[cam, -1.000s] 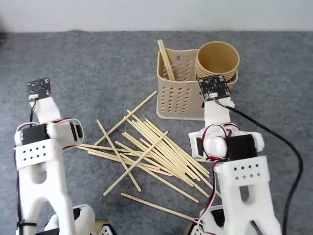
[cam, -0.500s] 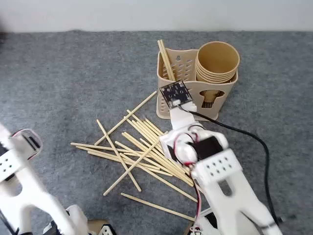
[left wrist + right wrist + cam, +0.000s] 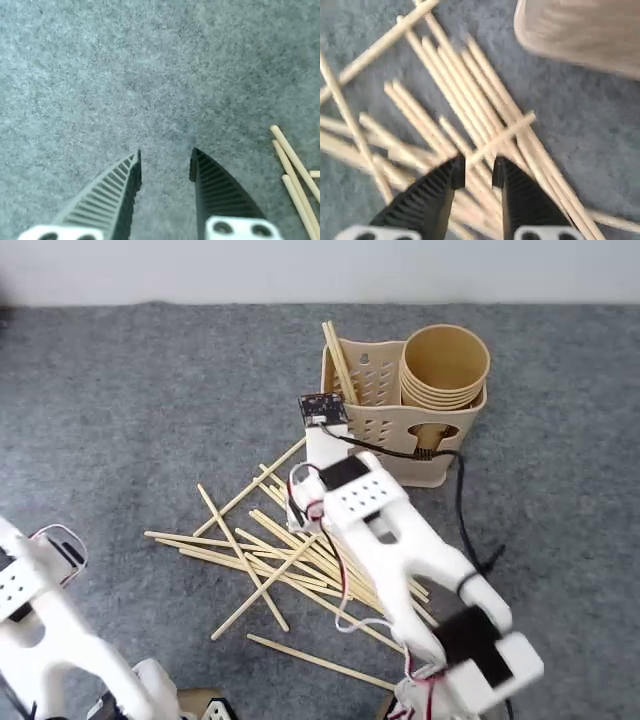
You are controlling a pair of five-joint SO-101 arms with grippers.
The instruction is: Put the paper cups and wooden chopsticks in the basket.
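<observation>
A beige perforated basket [image 3: 375, 445] stands at the back and holds a stack of paper cups [image 3: 445, 360] and a few wooden chopsticks [image 3: 340, 360]. Many more chopsticks [image 3: 270, 550] lie in a crossed pile on the grey carpet in front of it. My right arm [image 3: 360, 505] stretches over that pile just left of the basket. In the right wrist view my right gripper [image 3: 478, 167] hangs open by a narrow gap above the chopsticks [image 3: 470, 110], beside the basket's corner [image 3: 580, 35]. My left gripper [image 3: 165, 160] is open over bare carpet, with chopstick ends [image 3: 295, 170] off to one side.
My left arm [image 3: 30, 585] sits at the lower left edge of the high view. One lone chopstick [image 3: 320, 662] lies apart near the front. A black cable [image 3: 455, 490] runs from the right arm past the basket. Bare carpet [image 3: 150, 390] spreads to the left and back.
My right arm has swung left from the front of the basket to above the chopstick pile. My left arm has drawn back to the lower left edge.
</observation>
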